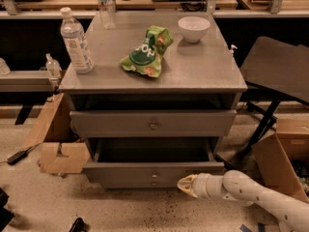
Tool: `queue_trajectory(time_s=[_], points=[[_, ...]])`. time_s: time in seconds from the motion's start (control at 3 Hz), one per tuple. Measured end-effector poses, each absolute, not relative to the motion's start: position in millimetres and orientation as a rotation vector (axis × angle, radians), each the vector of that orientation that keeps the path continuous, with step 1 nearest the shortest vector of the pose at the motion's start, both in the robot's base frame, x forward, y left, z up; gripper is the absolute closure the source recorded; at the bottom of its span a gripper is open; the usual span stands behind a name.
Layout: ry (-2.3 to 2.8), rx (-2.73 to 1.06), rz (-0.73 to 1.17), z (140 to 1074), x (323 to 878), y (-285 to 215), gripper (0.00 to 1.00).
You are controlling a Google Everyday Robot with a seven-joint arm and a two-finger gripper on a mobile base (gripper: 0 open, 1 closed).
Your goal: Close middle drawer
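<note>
One wide middle drawer (126, 172) stands pulled out low under the counter (193, 66). I judge it stiff and fairly heavy, best pushed flat on its front beside the knob (153, 175). My gripper (185, 185) sits at the front's lower right, fingers pinched narrow, holding nothing.

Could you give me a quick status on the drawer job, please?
End effector low, by the middle drawer front's right side. Drawer pulled out, not yet shut. Nothing visible blocking it.

Two water bottles (76, 41) (106, 6), one bowl (193, 28), one claw (183, 184) (bottom-right).
</note>
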State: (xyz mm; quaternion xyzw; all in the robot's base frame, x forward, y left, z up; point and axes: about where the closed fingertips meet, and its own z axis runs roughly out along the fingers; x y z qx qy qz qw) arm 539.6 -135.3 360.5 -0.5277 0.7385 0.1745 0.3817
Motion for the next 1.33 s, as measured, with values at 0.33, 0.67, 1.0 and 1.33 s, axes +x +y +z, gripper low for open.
queue_trajectory(time_s=[0.33, 0.67, 1.0, 1.33], points=[[1.876, -1.328, 0.407, 368.0, 582.8, -142.7, 1.00], [1.874, -1.325, 0.401, 369.2, 584.7, -143.9, 1.00], [1.865, -1.297, 0.347, 380.1, 640.5, -155.7, 1.00], [1.865, -1.297, 0.347, 380.1, 640.5, -155.7, 1.00]])
